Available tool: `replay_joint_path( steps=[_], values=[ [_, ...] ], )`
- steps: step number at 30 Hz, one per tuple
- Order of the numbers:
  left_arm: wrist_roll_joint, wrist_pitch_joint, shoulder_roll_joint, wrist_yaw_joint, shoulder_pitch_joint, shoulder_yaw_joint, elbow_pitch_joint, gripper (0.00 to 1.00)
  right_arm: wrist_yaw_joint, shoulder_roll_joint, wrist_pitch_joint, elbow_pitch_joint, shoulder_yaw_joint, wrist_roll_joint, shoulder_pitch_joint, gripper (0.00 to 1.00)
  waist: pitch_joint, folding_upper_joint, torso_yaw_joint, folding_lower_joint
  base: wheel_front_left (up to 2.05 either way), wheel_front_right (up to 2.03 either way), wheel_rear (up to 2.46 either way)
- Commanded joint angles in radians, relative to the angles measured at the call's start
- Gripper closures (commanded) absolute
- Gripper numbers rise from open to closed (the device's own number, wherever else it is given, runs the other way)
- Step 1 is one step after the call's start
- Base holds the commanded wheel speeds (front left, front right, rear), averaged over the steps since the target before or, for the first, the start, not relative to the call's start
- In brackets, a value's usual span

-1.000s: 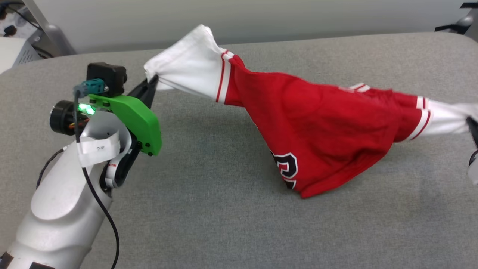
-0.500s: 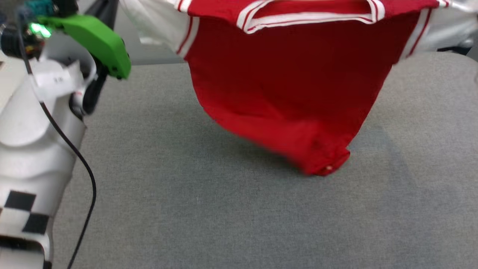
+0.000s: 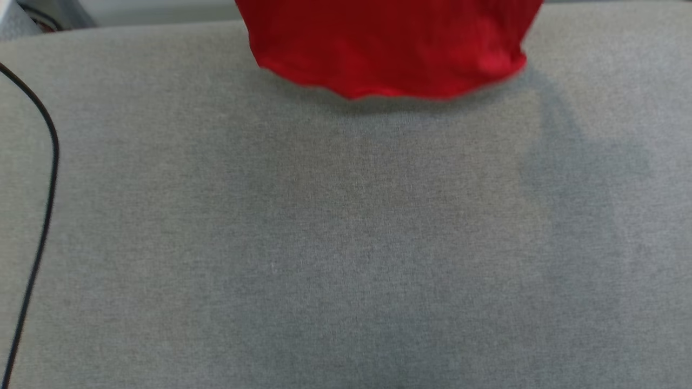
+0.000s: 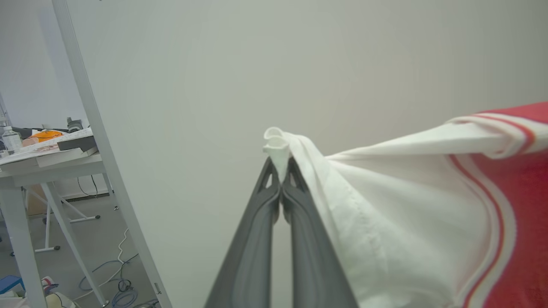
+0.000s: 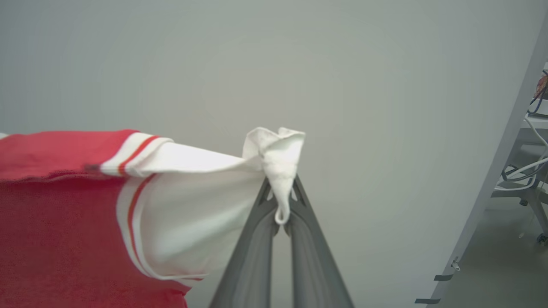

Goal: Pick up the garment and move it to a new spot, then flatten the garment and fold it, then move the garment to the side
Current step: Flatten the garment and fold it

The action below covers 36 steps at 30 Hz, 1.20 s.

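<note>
At the far left of the head view a black cable (image 3: 47, 178) trails down across the grey desk (image 3: 346, 243). My left hand (image 4: 280, 169) is pressed together on a bunched fold of one white sleeve of the garment (image 4: 406, 222), and a small tuft of cloth pokes up past the tips. From that pinch the sleeve fans out to the red-and-white stripe trim and the red body. In the head view the red lower hem hangs at the top centre over the desk with its shadow just beneath. I cannot tell whether the hem touches the desk. My right hand (image 5: 280, 201) pinches the other white sleeve the same way, closed on a crumpled tuft. The garment is stretched between my two hands in front of a plain pale wall (image 5: 364, 85).
</note>
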Motion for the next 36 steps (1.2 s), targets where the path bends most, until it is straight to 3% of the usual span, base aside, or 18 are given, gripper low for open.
replay_joint_path(
  steps=[1, 9, 19, 28, 36],
  values=[
    [0.001, -0.018, 0.013, 0.015, -0.045, 0.014, 0.015, 1.0, -0.001, -0.003, -0.031, 0.029, -0.005, -0.01, -0.05, 1.0, 0.105, 0.0, -0.013, -0.0001, 0.0, 0.0, 0.0],
    [-0.005, -0.079, 0.013, 0.012, -0.147, 0.031, 0.084, 1.0, -0.001, 0.014, -0.132, 0.183, 0.033, -0.005, -0.218, 1.0, 0.203, 0.0, -0.01, -0.0001, 0.0, 0.0, 0.0],
    [-0.062, -0.132, -0.025, -0.05, -0.048, 0.037, 0.191, 1.0, -0.001, 0.04, -0.197, 0.331, 0.177, 0.089, -0.188, 1.0, 0.247, 0.0, 0.001, -0.0001, 0.0, 0.0, 0.0],
    [-0.151, -0.165, -0.054, -0.093, 0.259, 0.065, 0.189, 1.0, -0.001, 0.054, -0.255, 0.338, 0.358, 0.252, 0.099, 1.0, 0.168, 0.0, 0.005, -0.0001, 0.0, 0.0, 0.0],
    [-0.148, -0.166, -0.077, -0.096, 0.65, 0.132, -0.043, 1.0, -0.001, -0.016, -0.32, 0.224, 0.421, 0.381, 0.447, 1.0, 0.053, 0.0, 0.026, -0.0001, 0.0, 0.0, 0.0]
  ],
)
